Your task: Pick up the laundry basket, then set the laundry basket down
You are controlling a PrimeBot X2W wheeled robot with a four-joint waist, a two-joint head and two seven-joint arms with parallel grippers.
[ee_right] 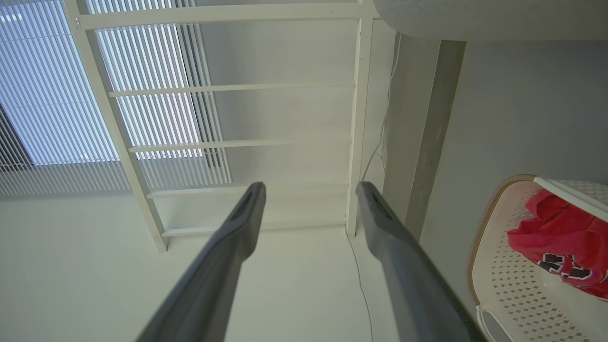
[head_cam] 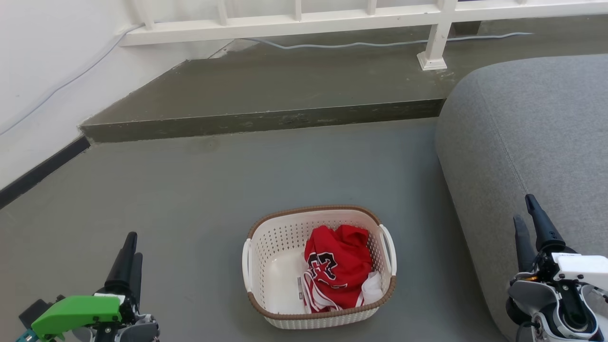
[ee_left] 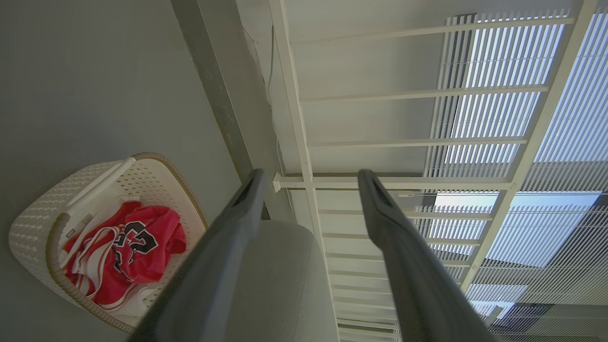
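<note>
The laundry basket (head_cam: 280, 240) stands on the grey floor at the lower middle of the head view, cream-white and perforated with a brown rim and white loop handles on both sides. A crumpled red jersey (head_cam: 339, 266) lies inside it. My left gripper (head_cam: 133, 246) is at the lower left, well apart from the basket, and my right gripper (head_cam: 523, 209) is at the lower right beside the sofa. Both are open and hold nothing. In the left wrist view the left gripper (ee_left: 311, 175) points past the basket (ee_left: 33, 228). The right gripper (ee_right: 309, 186) has the basket (ee_right: 510, 289) off to its side.
A large grey sofa (head_cam: 536, 137) fills the right side, close to the basket and the right arm. Behind the basket a raised concrete step (head_cam: 266, 121) crosses the floor, with a white railing (head_cam: 434, 45) and a cable on it. A white wall (head_cam: 33, 85) runs along the left.
</note>
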